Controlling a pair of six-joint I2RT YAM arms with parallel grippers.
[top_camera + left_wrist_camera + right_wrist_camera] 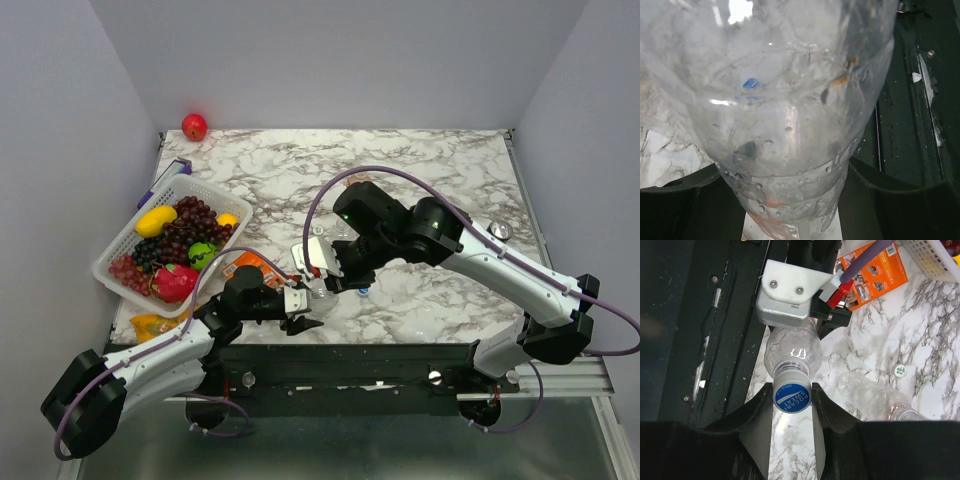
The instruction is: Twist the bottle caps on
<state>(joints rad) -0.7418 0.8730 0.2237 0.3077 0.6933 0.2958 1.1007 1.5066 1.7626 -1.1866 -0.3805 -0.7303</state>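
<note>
One clear bottle (pixel 790 347) held by left tool (pixel 785 172), blue cap (pixel 792 396) on its neck, pinched by right tool (pixel 792 402)

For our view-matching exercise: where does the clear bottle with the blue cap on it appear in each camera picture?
Top external: the clear bottle sits just below centre, by the table's near edge.
Left wrist: the bottle fills most of the picture.
Right wrist: the bottle is at centre, its blue cap facing the camera.
Shared landmark: the marble table, in all three.
</note>
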